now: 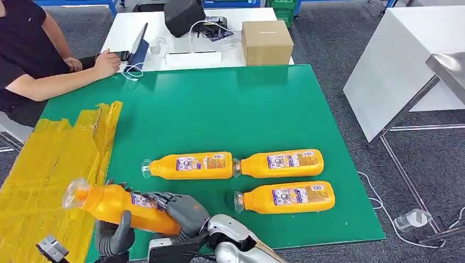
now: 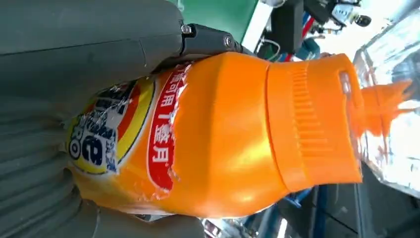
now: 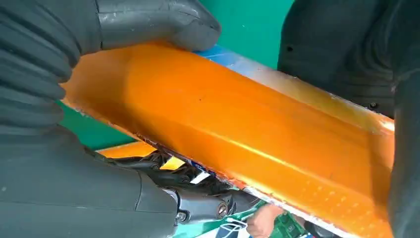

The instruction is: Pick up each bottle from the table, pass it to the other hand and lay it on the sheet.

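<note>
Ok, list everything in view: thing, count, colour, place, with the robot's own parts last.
held bottle: one, orange with clear cap, above the table's near left edge, gripped by both hands
lying bottles: three, orange, on the green table, two in a row and one nearer
green table: one, centre
yellow sheet: one, crumpled, left of the table
cardboard box: one, brown, on the white table behind
white table: one, far side, with cables and a dark device
person: one, black top, seated far left
metal table: one, white and grey, right
left hand: grey, under the held bottle
right hand: grey, on the bottle's base end
</note>
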